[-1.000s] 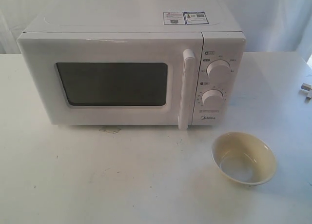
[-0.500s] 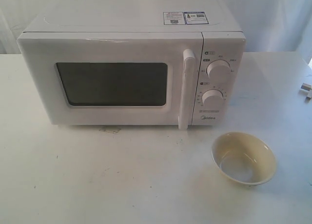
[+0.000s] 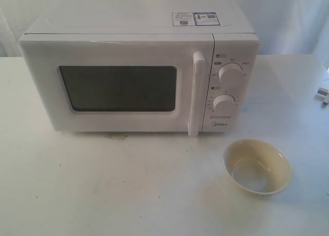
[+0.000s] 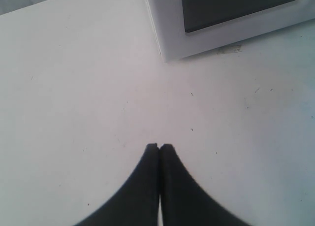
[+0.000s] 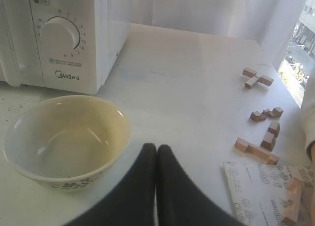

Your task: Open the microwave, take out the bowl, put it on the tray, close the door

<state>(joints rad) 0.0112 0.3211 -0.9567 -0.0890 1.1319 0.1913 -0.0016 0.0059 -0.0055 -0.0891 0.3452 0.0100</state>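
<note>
Left end effector (image 4: 159, 146): I see its two dark fingers pressed together, tip to tip, with nothing between them, above a bare part of the white worktop (image 4: 74, 88). The near-left lower corner of the microwave (image 3: 139, 76) lies farther out from it.

Right end effector (image 5: 156, 146): its fingers are likewise closed against each other and hold nothing. The bowl (image 5: 66, 137) sits just to their left, upright and empty, apart from the fingers as far as I can tell.

In the exterior view the cream bowl rests on the worktop, nearer than the microwave and toward the right, in front of the dial panel. The door (image 3: 118, 53) is flush with the front of the oven, its dark window (image 3: 118, 88) unlit and its vertical bar handle (image 3: 195, 94) just left of the two round dials (image 3: 230, 73). Small stickers (image 3: 195, 18) lie on the microwave's top toward the right.

Far right of the bowl, wooden blocks (image 5: 258, 78) are scattered on the worktop, and a printed sheet (image 5: 261, 186) lies nearer, with more blocks on its right edge.
</note>
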